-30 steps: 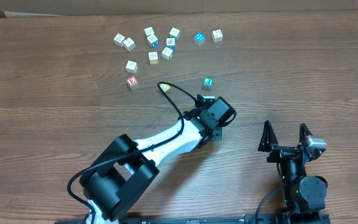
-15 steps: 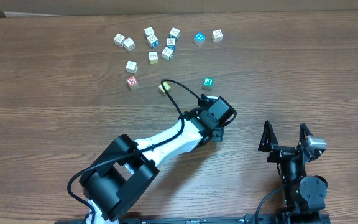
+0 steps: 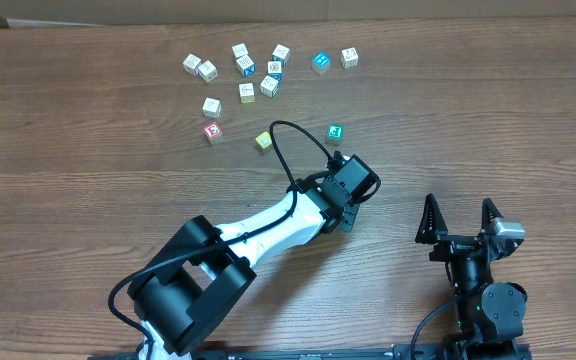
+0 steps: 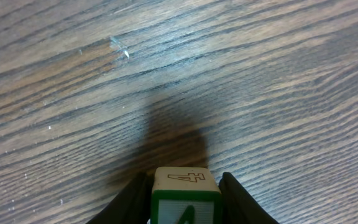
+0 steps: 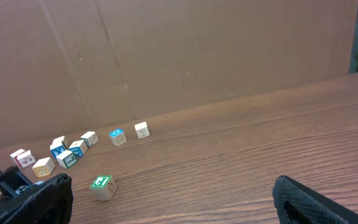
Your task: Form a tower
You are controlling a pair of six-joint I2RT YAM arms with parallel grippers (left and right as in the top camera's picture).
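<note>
A wooden cube with a green-framed face and a "4" on top (image 4: 185, 179) sits between the black fingers of my left gripper (image 4: 186, 194), which is shut on it just above the bare wood. From overhead, the left gripper (image 3: 348, 190) hides that cube. No tower is in view. A second green-faced cube (image 3: 335, 132) (image 5: 102, 185) and a yellow cube (image 3: 263, 140) lie loose beyond the left wrist. My right gripper (image 3: 459, 222) (image 5: 173, 202) stands open at the near right, holding nothing.
Several loose letter cubes lie at the far side, among them a red one (image 3: 213, 131), a blue one (image 3: 320, 62) and a white one (image 3: 349, 57). A black cable (image 3: 298, 150) loops over the table from the left wrist. A cardboard wall (image 5: 166, 56) backs the table.
The cable loop has swung right and uncovered the yellow cube. The left wrist has shifted slightly. The right arm has not moved.
</note>
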